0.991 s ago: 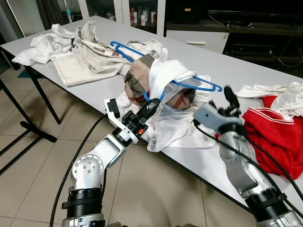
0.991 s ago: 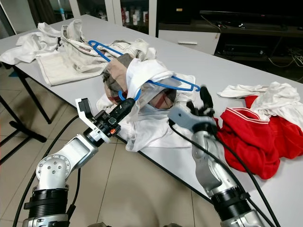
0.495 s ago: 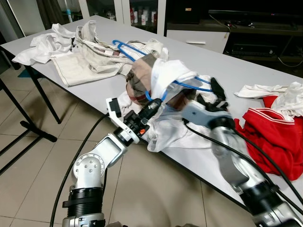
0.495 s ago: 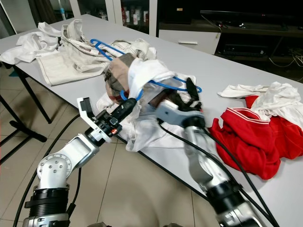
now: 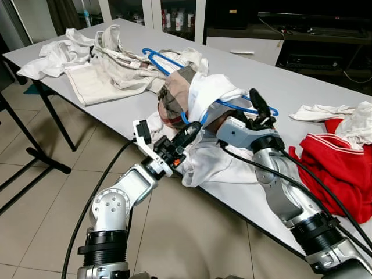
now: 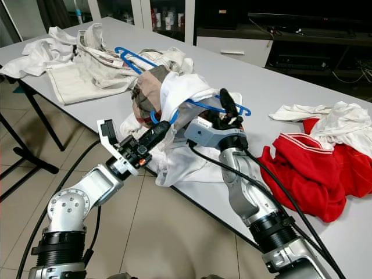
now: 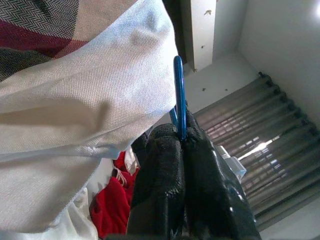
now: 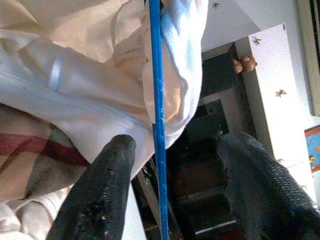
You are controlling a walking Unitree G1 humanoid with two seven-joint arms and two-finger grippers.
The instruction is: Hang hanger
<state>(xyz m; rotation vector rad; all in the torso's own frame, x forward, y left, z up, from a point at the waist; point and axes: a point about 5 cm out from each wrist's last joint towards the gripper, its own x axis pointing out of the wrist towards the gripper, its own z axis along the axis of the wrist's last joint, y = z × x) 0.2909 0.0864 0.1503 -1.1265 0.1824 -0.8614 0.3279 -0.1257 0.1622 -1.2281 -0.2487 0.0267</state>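
- While its hook is pinched between the closed fingers of the left gripper (image 7: 181,145), the blue hanger (image 5: 232,103) sits raised over the table's (image 5: 325,96) near edge, draped with a white garment (image 5: 212,87) and a plaid cloth (image 5: 174,96).
- Right gripper (image 8: 172,150): fingers spread apart, straddling the hanger's blue bar without clamping it, at the hanger's right shoulder.
- Blue hanger's left end: by the cream clothes (image 5: 110,72) toward the table's far left corner.
- Red garment (image 5: 334,165): heaped by the right end of the near edge, white clothes (image 5: 340,116) just behind it.
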